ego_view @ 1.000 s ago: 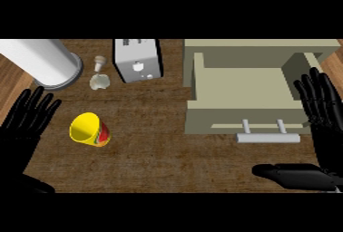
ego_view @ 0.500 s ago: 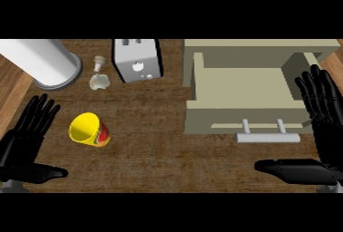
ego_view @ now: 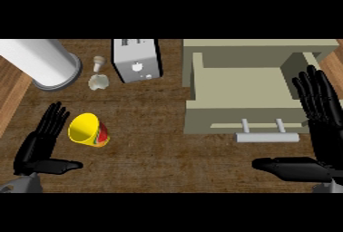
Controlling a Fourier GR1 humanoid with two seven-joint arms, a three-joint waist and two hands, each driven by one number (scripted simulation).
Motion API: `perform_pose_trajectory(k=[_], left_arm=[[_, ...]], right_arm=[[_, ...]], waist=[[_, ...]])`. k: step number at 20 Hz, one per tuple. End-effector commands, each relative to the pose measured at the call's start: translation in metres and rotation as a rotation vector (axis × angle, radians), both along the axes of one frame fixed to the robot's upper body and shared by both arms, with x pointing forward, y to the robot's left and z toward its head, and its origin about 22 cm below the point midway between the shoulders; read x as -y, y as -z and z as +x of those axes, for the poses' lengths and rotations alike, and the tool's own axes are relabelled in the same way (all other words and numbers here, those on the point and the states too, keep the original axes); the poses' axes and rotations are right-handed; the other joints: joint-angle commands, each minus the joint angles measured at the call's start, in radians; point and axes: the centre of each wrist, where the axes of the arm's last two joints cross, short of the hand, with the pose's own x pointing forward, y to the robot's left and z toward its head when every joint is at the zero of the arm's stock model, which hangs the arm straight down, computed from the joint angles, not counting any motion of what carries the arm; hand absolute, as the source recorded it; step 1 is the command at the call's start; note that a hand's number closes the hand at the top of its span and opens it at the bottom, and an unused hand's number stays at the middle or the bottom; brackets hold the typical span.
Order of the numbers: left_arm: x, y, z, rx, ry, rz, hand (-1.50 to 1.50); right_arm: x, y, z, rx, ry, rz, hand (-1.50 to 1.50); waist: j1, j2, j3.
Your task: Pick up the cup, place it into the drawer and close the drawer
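Cup (ego_view: 88,130) untouched; left hand (ego_view: 41,145) beside it, right hand (ego_view: 320,131), fingers straight, spread.

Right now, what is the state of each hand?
Left hand: open, holding nothing, beside the yellow cup.
Right hand: open, holding nothing.

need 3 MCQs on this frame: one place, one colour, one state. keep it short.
1. Where does the cup lie?
A. in the drawer
B. on the counter beside the left robot hand
C. on top of the toaster

2. What is the cup's main colour?
A. yellow
B. blue
C. white

3. What state is the drawer in?
A. shut
B. open with the cup inside
C. open with no cup inside

Answers: 1 B, it lies just right of the left robot hand. 2 A, its body is yellow with a red patch. 3 C, the tray is pulled out and its floor is bare.
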Motion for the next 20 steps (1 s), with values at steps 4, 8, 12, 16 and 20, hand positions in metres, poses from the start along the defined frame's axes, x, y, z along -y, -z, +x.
perform_pose_trajectory(k=[4, 8, 12, 16, 20], left_arm=[[-0.009, 0.057, -0.012, -0.024, -0.022, -0.030, -1.50], [-0.015, 0.058, 0.004, 0.014, -0.042, -0.017, -1.50], [-0.031, 0.059, -0.002, 0.029, -0.057, -0.051, -1.50], [-0.023, 0.070, -0.009, 0.038, -0.061, -0.039, -1.50], [-0.021, 0.061, 0.008, 0.031, -0.034, -0.026, -1.50]], right_arm=[[0.003, -0.002, -0.002, -0.002, -0.025, -0.012, -1.50], [0.006, -0.011, -0.007, -0.014, -0.034, -0.008, -1.50], [0.013, 0.006, 0.000, 0.002, -0.042, 0.007, -1.50], [0.004, 0.003, 0.006, -0.012, -0.020, -0.009, -1.50], [-0.005, -0.001, 0.006, -0.016, -0.038, 0.001, -1.50]], waist=[[-0.007, 0.003, -0.001], [-0.011, 0.003, -0.002], [-0.016, 0.006, -0.002], [-0.015, 0.007, -0.003], [-0.016, 0.007, -0.003]])
